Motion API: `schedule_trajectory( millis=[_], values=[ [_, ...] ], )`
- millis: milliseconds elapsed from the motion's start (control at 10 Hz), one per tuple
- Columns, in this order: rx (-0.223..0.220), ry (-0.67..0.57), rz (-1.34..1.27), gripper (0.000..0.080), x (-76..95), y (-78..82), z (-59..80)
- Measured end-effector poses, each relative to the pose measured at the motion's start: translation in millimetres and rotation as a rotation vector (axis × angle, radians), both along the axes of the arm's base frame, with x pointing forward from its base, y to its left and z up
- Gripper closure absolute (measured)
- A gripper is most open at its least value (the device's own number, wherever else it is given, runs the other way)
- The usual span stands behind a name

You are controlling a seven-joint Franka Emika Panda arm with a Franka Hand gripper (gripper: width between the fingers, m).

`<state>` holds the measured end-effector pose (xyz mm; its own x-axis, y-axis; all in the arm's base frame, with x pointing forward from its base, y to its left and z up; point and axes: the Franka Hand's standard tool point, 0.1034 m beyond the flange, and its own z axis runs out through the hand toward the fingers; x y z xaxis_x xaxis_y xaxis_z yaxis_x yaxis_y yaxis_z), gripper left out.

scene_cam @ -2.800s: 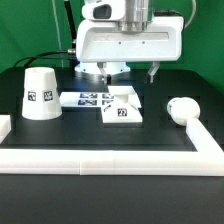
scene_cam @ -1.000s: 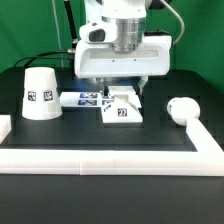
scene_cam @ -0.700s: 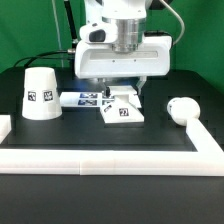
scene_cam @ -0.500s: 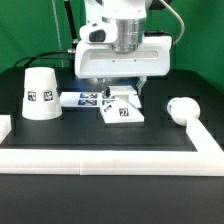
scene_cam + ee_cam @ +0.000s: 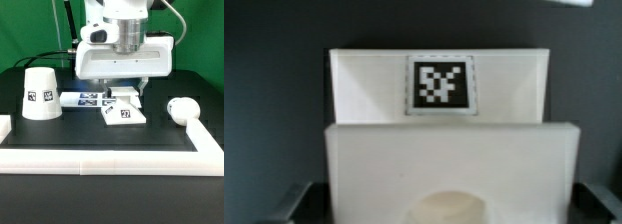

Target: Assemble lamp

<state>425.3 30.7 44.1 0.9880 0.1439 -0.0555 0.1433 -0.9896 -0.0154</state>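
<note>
- Fingers flank the lamp base on two sides and pinch it.
- Shade and bulb stand well apart.

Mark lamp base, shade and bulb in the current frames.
lamp base [image 5: 125, 114], exterior view, on its top tag.
shade [image 5: 40, 92], exterior view, front wall at mid-height.
bulb [image 5: 184, 108], exterior view, round head.

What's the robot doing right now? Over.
Gripper down at lamp base, gripping it. Shade and bulb apart, unattached. Nothing blocking.
</note>
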Motion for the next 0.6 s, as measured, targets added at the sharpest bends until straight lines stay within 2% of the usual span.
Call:
schedule_trajectory(
  millis=[400, 600],
  values=[
    [0.006, -0.041, -0.008, 0.0263, 38.4, 17.0, 0.5],
    [0.014, -0.077, -0.001, 0.0263, 71.1, 26.1, 0.8]
  ],
)
